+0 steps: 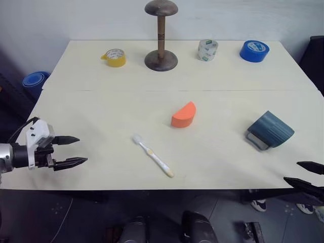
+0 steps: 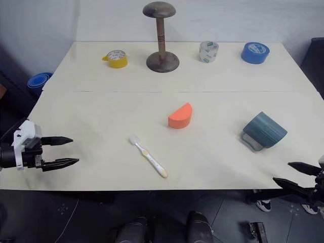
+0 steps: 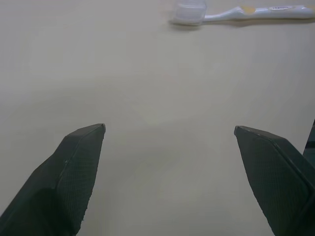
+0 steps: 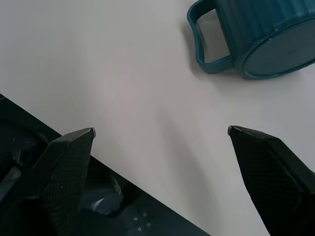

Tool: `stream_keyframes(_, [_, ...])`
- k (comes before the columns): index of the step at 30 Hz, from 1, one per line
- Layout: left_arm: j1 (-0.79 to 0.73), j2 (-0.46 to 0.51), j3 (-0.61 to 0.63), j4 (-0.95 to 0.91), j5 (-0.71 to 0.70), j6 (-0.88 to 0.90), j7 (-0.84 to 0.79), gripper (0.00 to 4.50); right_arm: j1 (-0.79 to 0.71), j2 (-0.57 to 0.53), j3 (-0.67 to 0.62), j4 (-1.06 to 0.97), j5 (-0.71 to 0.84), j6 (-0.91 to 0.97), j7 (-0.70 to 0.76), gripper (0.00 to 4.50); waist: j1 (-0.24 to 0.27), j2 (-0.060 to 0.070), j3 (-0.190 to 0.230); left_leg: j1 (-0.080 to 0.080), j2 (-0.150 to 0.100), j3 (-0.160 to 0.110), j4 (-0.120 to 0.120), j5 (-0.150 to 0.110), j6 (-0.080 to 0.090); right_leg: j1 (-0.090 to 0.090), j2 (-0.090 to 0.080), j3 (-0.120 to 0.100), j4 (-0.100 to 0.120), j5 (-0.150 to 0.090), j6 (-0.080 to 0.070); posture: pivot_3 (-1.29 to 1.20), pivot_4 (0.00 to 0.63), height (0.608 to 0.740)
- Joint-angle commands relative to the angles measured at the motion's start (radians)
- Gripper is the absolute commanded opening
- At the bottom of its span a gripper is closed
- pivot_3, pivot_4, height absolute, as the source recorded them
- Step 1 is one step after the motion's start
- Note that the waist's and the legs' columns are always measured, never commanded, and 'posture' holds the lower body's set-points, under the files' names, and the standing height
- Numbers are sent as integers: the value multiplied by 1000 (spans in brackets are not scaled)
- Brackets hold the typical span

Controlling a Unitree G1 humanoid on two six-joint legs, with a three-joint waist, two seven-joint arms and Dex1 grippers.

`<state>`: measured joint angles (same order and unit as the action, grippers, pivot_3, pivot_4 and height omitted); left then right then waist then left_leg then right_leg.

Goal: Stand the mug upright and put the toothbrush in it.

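1. Our mug (image 1: 272,129) lies tipped over on the table (image 1: 91,152), toothbrush (image 1: 153,155) flat mid-table.
2. Both our tools, left tool (image 1: 75,151) and right tool (image 1: 308,174), gape wide, holding nothing.
3. Next, we think: right tool stands the mug up.

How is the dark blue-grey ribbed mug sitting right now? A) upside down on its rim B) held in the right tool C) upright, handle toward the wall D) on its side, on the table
D: the dark blue-grey ribbed mug lies on its side on the cream table, loop handle against the tabletop, nothing gripping it.
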<state>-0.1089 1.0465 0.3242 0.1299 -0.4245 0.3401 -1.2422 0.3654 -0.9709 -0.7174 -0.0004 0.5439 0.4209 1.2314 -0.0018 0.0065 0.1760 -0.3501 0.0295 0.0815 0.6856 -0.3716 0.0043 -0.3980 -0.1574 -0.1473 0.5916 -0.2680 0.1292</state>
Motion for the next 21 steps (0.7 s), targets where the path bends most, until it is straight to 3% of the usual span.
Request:
stream_keyframes(1, [-17, 8, 2, -7, -7, -1, -15, 4461, 6, 8, -58, -35, 25, 15, -10, 4500, 0, 0, 0, 0, 0, 0, 0, 0, 0, 0, 0, 0, 0, 0, 0, 0, 150, 740])
stream_keyframes(11, [-64, -13, -24, 10, -3, 22, 20, 4461, 33, 30, -83, -149, 81, 117, -57, 4500, 2, 0, 0, 0, 1, 1, 0, 0, 0, 0, 1, 1, 0, 0, 0, 0, 150, 740])
stream_keyframes(15, [-130, -22, -57, -21, -26, 62, 11, 4461, 33, 37, -122, -287, 185, 242, -101, 4500, 4, 0, 0, 1, 1, 1, 0, 0, 0, 0, 2, 3, 0, 0, 0, 0, 150, 740])
stream_keyframes(21, [-368, -103, -144, -140, -137, 266, 49, 4461, 15, 88, -155, -615, 460, 426, -295, 4500, 20, -2, 0, 1, 2, 1, 1, 0, -1, 0, 5, 7, 1, 0, 0, 0, 150, 740])
